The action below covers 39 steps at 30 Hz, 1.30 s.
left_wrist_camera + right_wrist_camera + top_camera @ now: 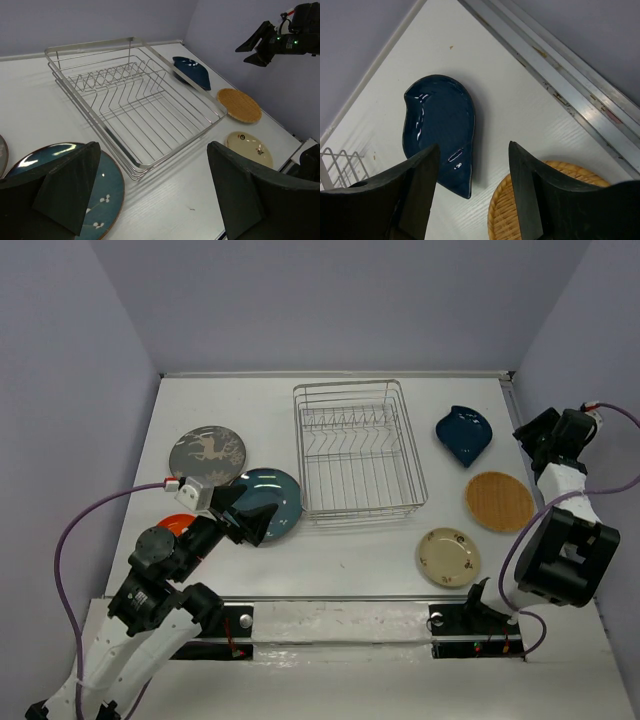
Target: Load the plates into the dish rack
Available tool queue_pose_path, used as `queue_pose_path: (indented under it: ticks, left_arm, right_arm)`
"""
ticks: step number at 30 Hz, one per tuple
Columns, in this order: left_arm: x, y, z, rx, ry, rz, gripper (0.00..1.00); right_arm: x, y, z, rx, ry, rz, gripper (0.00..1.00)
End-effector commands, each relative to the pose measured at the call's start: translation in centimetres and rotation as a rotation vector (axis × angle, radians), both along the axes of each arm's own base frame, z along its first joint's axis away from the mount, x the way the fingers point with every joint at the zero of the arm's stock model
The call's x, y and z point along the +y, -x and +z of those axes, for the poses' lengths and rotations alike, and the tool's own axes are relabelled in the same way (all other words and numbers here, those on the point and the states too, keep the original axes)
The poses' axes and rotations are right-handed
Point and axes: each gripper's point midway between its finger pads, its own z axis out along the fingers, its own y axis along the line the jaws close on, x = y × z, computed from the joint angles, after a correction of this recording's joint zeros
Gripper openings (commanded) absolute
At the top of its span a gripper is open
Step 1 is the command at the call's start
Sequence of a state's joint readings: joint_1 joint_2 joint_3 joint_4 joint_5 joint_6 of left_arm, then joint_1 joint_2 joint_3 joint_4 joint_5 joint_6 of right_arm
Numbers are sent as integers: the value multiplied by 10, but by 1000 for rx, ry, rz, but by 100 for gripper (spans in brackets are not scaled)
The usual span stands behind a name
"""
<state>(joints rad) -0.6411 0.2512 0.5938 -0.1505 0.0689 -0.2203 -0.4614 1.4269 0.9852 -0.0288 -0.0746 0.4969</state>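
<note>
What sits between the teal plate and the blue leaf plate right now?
The empty dish rack stands between the teal plate and the blue plate; the top view shows it.

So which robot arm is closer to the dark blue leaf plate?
The right. Its open tool hangs just beside the dark-blue plate, not touching it. The left tool is far off, over the teal plate on the other side of the dish rack.
</note>
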Motion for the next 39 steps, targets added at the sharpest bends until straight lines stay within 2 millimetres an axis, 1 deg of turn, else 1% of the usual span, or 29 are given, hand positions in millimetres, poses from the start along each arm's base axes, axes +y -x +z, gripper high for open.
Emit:
queue_pose_path:
  ticks: [1, 2, 3, 4, 5, 7, 8, 9, 10, 12, 13, 15, 19, 22, 23, 25, 26, 28, 29, 30, 31, 32, 33, 34, 35, 36, 37, 38, 39]
  left_arm:
    - [6, 1, 28, -66, 32, 21, 99]
    - [6, 1, 28, -65, 31, 23, 99]
    - [5, 1, 27, -63, 29, 23, 99]
    - [5, 0, 28, -62, 29, 24, 99]
    - [5, 0, 27, -60, 25, 24, 99]
    - [4, -2, 25, -54, 19, 26, 99]
    - [4, -3, 24, -51, 17, 26, 99]
    - [4, -3, 23, -48, 15, 29, 99]
    - [4, -4, 23, -49, 14, 34, 99]
    - [5, -5, 23, -48, 13, 38, 99]
    - [5, -5, 23, -48, 15, 38, 99]
    - [5, -6, 22, -44, 12, 43, 99]
    - [4, -8, 20, -38, 5, 44, 99]
    - [5, -9, 20, -36, 5, 47, 99]
    - [5, -10, 20, -36, 3, 49, 99]
    - [5, -11, 19, -33, 1, 54, 99]
    - [6, -10, 19, -35, 2, 54, 99]
    - [7, -11, 19, -34, 3, 60, 99]
    - [8, -12, 20, -36, 4, 63, 99]
    - [7, -11, 20, -37, 4, 61, 99]
    - [7, -12, 19, -34, 3, 63, 99]
    - [7, -12, 19, -33, 1, 61, 99]
    - [7, -12, 18, -31, -2, 61, 99]
    - [6, -13, 18, -30, -3, 61, 99]
    - [6, -13, 17, -28, -2, 61, 99]
    - [7, -13, 17, -28, -2, 64, 99]
    - [7, -14, 17, -29, -3, 67, 99]
    - [8, -14, 18, -30, -2, 70, 99]
    - [8, -14, 18, -30, -3, 72, 99]
  right_arm:
    - [9, -29, 17, -118, 14, 122, 64]
    - [9, -31, 15, -119, 13, 130, 64]
    - [9, -34, 8, -107, 4, 139, 65]
    - [8, -36, 5, -101, 9, 142, 65]
    - [7, -39, -4, -83, 1, 144, 65]
    - [8, -44, -8, -78, -2, 171, 65]
    - [8, -47, -19, -62, -16, 181, 65]
    - [10, -49, -16, -71, -18, 193, 65]
    - [11, -53, -27, -58, -37, 204, 65]
    - [15, -58, -34, -57, -62, 234, 65]
    - [16, -61, -45, -44, -78, 244, 65]
    - [19, -64, -50, -44, -93, 267, 65]
    - [20, -67, -70, -16, -118, 280, 65]
    - [20, -69, -77, -5, -121, 291, 65]
    - [22, -70, -83, 4, -134, 300, 65]
    - [24, -72, -87, 6, -152, 312, 65]
    - [26, -73, -94, 14, -169, 323, 65]
    - [26, -74, -99, 21, -176, 323, 65]
    - [30, -76, -104, 30, -181, 330, 65]
    - [29, -76, -103, 29, -179, 329, 64]
    - [29, -77, -108, 38, -188, 326, 63]
    - [30, -82, -105, 26, -198, 341, 63]
    - [36, -85, -111, 37, -215, 351, 61]
    - [35, -88, -112, 36, -220, 350, 61]
    - [39, -92, -113, 38, -225, 358, 61]
    - [36, -98, -109, 29, -219, 354, 59]
    - [39, -100, -119, 51, -237, 355, 56]
    - [37, -102, -121, 59, -240, 345, 56]
    - [38, -109, -119, 56, -236, 347, 55]
